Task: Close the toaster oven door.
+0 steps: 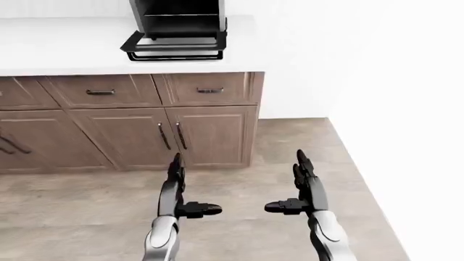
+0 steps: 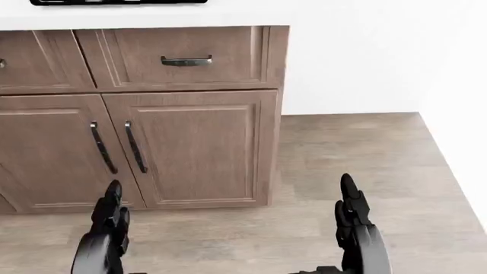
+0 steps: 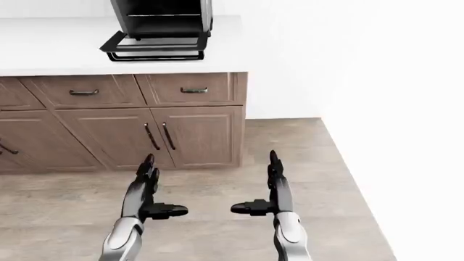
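Both hands spread and empty, well short of the open oven door.

The left hand point(image 1: 176, 187) and right hand point(image 1: 304, 185) are held low over the floor, fingers extended and thumbs turned inward, nothing gripped. The toaster oven point(image 1: 178, 22) is seen far above and beyond them on the countertop point(image 1: 65, 49), its door point(image 1: 174, 48) dropped flat, long axis running left to right. It lies almost straight ahead of the left hand, which is judged nearer; the cabinets point(image 1: 130, 130) must be approached first.
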